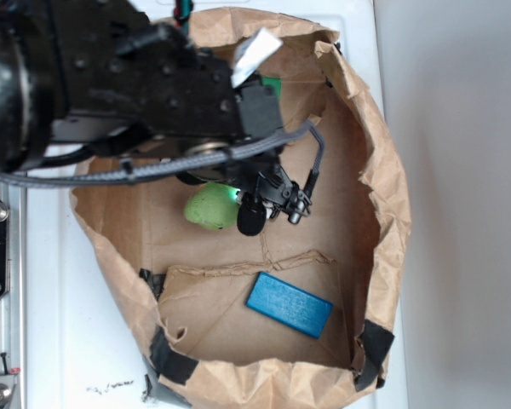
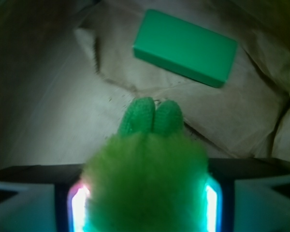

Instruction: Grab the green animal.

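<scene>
The green animal [image 1: 206,207] is a small fuzzy yellow-green plush on the floor of a brown paper bag [image 1: 370,183]. In the wrist view its fuzzy body [image 2: 145,186] fills the gap between my two glowing fingers, and its two knitted green feet point away from me. My gripper [image 1: 232,198] hangs from the black arm reaching in from the upper left and is shut on the plush, whose fuzz presses against both pads [image 2: 78,208]. Its right end is hidden under the gripper in the exterior view.
A flat blue block [image 1: 289,304] lies on the bag floor toward the front right. In the wrist view a flat green-looking block [image 2: 186,47] lies past the plush's feet, beyond a crease in the paper. The bag's crumpled walls rise all around.
</scene>
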Robot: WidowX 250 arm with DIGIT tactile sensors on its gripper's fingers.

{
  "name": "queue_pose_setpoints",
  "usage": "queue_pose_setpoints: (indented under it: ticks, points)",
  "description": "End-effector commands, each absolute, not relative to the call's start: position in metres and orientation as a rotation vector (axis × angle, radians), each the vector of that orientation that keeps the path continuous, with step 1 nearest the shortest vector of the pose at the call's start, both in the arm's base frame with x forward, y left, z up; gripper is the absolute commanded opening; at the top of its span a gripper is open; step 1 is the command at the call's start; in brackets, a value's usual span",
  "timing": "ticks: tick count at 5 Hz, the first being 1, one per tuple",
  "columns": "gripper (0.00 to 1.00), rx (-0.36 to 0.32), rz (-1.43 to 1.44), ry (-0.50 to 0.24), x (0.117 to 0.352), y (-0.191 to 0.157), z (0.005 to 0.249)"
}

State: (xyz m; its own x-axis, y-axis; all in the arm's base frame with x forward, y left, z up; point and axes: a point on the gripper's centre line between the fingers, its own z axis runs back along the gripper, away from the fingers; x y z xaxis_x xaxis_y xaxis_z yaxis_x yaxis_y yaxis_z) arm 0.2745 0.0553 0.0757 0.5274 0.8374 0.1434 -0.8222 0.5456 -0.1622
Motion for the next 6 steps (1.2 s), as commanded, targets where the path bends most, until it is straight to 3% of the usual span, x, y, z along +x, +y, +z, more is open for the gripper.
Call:
queue_pose_setpoints:
  ticks: [1,2,3,6]
  points:
    - [0.0,-0.11,0.72,-0.315,0.265,0.063,0.095]
    - [0.0,-0.147,0.58,-0.387,0.259,0.054,0.096]
    - [0.0,-0.184,0.499,-0.448,0.268,0.045,0.099]
    - [0.0,-0.11,0.412,-0.359,0.29,0.022,0.12]
